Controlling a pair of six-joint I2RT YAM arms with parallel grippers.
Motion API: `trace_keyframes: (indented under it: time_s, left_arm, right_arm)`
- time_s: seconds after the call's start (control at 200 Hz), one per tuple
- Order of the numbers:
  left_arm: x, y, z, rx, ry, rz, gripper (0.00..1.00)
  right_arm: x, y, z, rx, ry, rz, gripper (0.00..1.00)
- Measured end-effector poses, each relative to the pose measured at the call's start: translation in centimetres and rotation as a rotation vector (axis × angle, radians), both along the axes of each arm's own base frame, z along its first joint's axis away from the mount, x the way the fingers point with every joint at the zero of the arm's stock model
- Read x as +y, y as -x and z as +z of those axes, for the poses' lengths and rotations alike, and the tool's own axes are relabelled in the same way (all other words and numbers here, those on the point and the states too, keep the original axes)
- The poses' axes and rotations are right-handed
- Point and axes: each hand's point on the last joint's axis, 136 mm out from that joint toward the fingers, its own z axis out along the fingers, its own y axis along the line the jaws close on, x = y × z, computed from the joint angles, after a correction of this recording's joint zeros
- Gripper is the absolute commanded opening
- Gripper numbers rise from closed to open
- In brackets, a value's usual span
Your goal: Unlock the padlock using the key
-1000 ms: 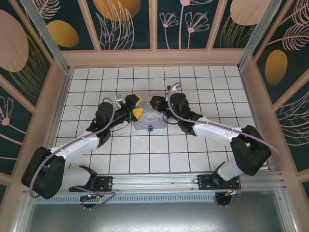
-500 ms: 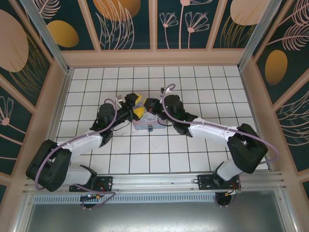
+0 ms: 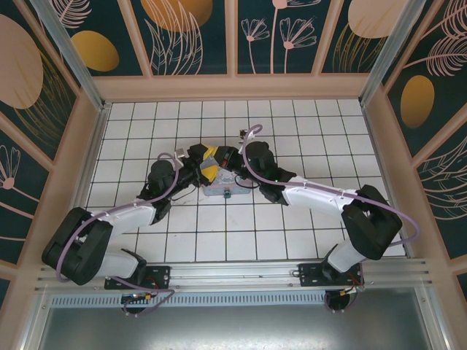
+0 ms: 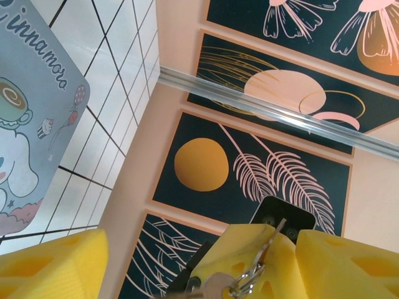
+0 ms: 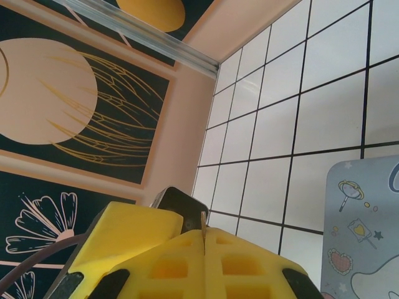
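Over the last second the right arm has closed in on the left one above the counter [image 3: 292,124]. The right pincer [image 5: 204,240] has slid leftward and the left pincer [image 3: 209,163] has hardly moved, so the two tips now overlap above the far side of the tin box [image 3: 219,189].

The right pincer is pressed fully together, pad against pad. In the left wrist view a small ring [image 4: 250,279] hangs at that seam, and the key [image 4: 215,288] dangles from it. The left pincer stands wide, with its yellow pads [image 4: 53,265] spread to either side of the right tip and the key between them, not yet touching it.

The padlock [image 3: 228,193] sits as a teal speck at the near edge of the tin box, apart from both pincers and with nothing gripping it.

This looks like a handover or re-grip of the key from right to left. The unlocking itself does not appear to have begun. The key still has to be held firmly and lined up with the keyhole, and the padlock needs steadying.
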Motion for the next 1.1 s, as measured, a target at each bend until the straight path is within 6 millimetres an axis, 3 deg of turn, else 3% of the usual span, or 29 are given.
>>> trace_keyframes:
  time_s: [0.586, 1.101]
  left_arm:
    - [-0.2, -0.6, -0.4, 0.008, 0.03, 0.006, 0.56]
    - [-0.3, -0.8, -0.9, 0.015, 0.03, 0.007, 0.49]
  right_arm:
    - [-0.4, 0.5, -1.6, 0.039, -0.009, -0.009, 0.0]
    - [-1.0, 0.6, -3.0, 0.058, 0.006, -0.02, 0.0]
